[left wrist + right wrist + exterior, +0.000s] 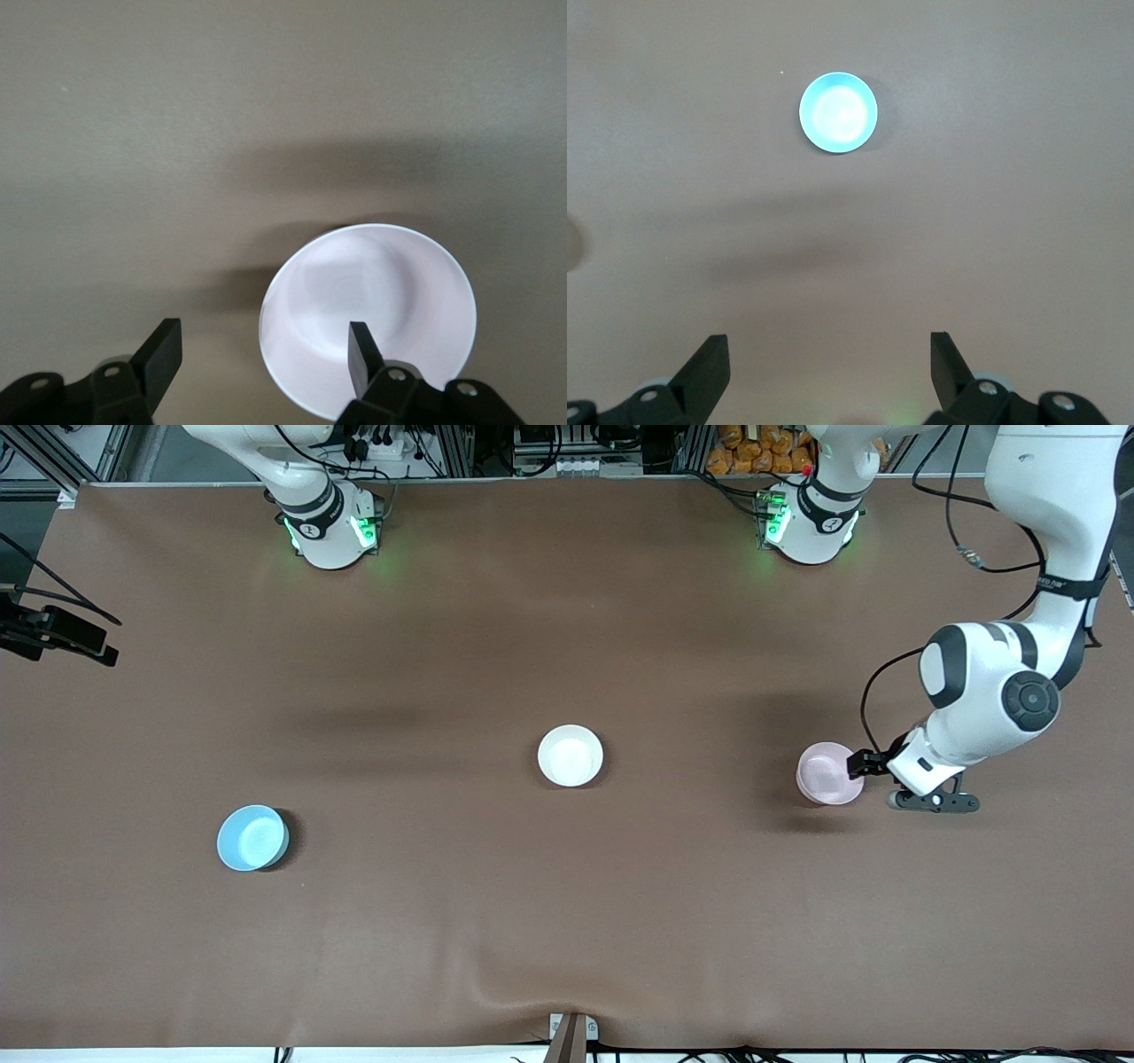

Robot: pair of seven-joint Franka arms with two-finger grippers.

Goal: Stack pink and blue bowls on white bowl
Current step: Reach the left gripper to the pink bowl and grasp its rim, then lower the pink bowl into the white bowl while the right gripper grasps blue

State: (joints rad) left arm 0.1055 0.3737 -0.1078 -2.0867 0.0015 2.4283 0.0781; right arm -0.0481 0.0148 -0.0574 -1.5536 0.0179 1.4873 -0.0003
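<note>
The pale pink bowl (827, 773) stands upright on the brown table toward the left arm's end. My left gripper (873, 771) is open and low at the bowl's rim. In the left wrist view one finger (361, 354) is over the pink bowl's (372, 301) inside and the other is well outside the rim, with the left gripper (261, 354) empty. The white bowl (570, 755) stands at the table's middle. The light blue bowl (252, 838) stands toward the right arm's end, nearer the front camera. My right gripper (828, 372) is open, empty and high over the table, with the blue bowl (838, 112) far below.
My black right gripper with cables (53, 633) juts in at the right arm's end of the table. A small bracket (570, 1036) sits at the table's front edge. The arm bases (328, 527) stand along the top edge.
</note>
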